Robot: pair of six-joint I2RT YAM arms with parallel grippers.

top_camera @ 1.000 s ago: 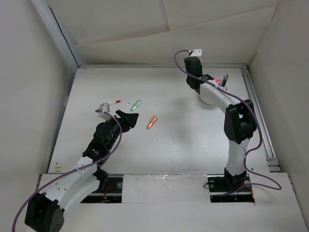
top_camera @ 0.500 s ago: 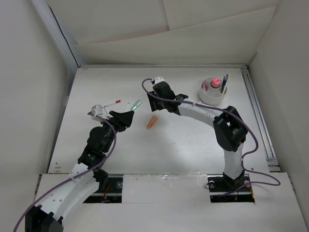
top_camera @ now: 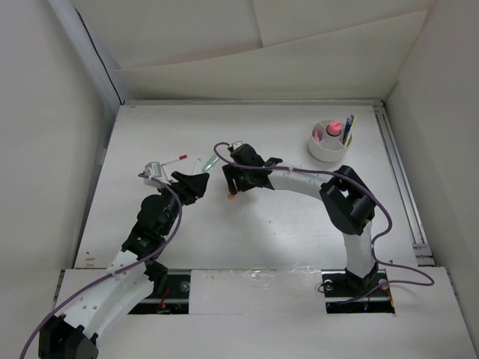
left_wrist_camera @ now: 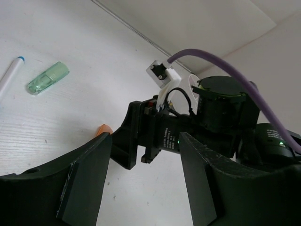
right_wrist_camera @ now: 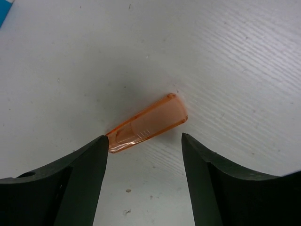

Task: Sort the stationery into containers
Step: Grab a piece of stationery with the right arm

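An orange translucent marker point(right_wrist_camera: 148, 123) lies flat on the white table, just beyond the tips of my right gripper point(right_wrist_camera: 144, 139), which hangs open over it; the left fingertip is close to its narrow end. From above, the right gripper point(top_camera: 230, 182) covers most of the orange marker point(top_camera: 232, 196). My left gripper point(top_camera: 200, 182) stands open and empty a little to the left, pointing at the right gripper. A green marker point(top_camera: 212, 162) and a white pen with a red tip point(top_camera: 176, 159) lie behind it. The white cup point(top_camera: 329, 149) at the back right holds a pink-capped item point(top_camera: 334, 127) and pens point(top_camera: 348, 129).
In the left wrist view the green marker point(left_wrist_camera: 47, 78) and a white pen with a blue tip point(left_wrist_camera: 11, 70) lie to the left, and the right arm's wrist point(left_wrist_camera: 221, 117) fills the middle. Walls close in the table on three sides.
My right arm has swung from the cup leftward and down to the orange marker, and its gripper has opened. The left arm has shifted only slightly.
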